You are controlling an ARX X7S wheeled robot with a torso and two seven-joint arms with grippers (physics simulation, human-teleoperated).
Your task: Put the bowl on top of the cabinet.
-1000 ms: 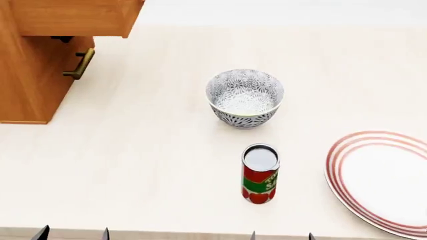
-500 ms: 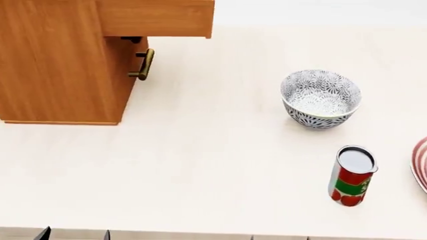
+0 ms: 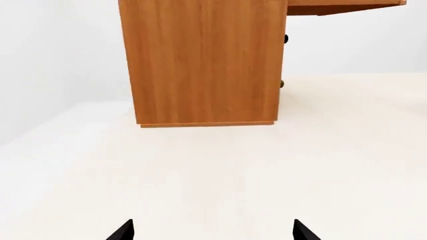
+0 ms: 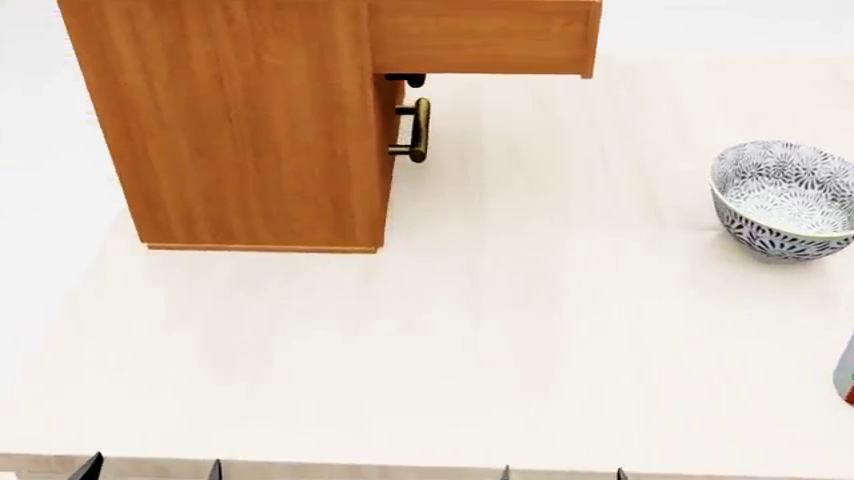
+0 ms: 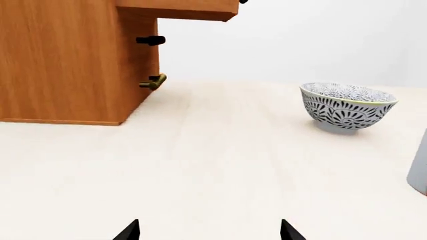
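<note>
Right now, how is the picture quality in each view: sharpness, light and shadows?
Head view: sharp, flat even light, only a faint shadow under the bowl. Left wrist view: clean, the cabinet wood grain shows clearly, no glare. Right wrist view: the grain looks slightly smeared, the background is plain white.

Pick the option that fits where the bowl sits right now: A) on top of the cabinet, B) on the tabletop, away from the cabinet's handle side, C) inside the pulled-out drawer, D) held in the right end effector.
B: the bowl stands alone on the light tabletop, with bare surface between it and the cabinet, and neither end effector touches it.
</note>
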